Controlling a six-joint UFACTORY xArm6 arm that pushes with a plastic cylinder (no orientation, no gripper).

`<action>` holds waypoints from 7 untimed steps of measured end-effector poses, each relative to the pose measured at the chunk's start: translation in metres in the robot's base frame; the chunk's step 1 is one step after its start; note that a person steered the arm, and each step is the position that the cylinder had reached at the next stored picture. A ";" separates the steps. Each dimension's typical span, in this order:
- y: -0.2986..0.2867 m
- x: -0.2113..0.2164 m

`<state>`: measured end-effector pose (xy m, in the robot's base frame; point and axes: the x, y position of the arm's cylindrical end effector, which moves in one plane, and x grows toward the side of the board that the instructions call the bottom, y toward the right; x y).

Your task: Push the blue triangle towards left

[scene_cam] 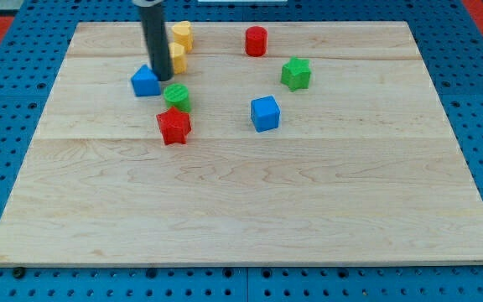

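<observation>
The blue triangle (145,81) lies on the wooden board (241,193) at the upper left. My tip (161,79) is the lower end of the dark rod; it stands right against the triangle's right side. A green cylinder (177,96) sits just below and right of the tip. A red star (173,126) lies below the green cylinder. A yellow block (177,59) is partly hidden behind the rod.
A second yellow block (182,34) lies near the board's top edge. A red cylinder (256,40) is at the top middle, a green star (295,74) to its lower right, and a blue cube (265,113) near the centre.
</observation>
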<state>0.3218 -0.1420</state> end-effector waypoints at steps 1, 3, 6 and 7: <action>-0.052 -0.007; 0.045 -0.005; -0.018 0.041; -0.027 0.059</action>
